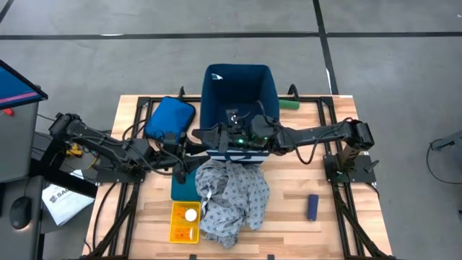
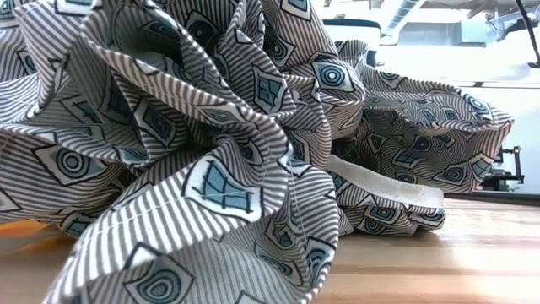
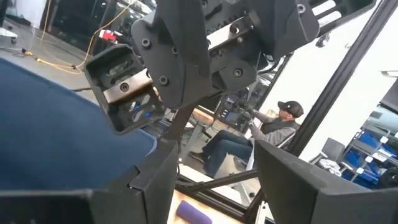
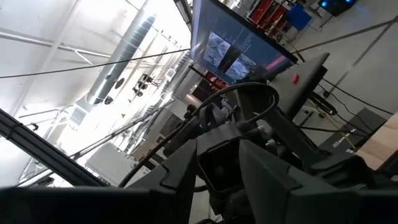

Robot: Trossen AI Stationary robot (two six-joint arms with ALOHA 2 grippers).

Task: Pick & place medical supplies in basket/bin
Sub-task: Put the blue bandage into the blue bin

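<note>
Both grippers meeting at the near rim of the navy bin: left gripper and right gripper almost touching. Left fingers spread, nothing between them. Right: cannot tell. Gown heaped on table just in front of bin, not held. Risks: wrist-to-wrist collision; gown ties snagging on bin rim; blue cylinder left behind.

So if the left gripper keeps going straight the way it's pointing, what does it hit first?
Most likely the right arm's gripper: the left wrist view shows it directly ahead of the left gripper, above the blue bin. How far apart they are is hard to judge.
</note>
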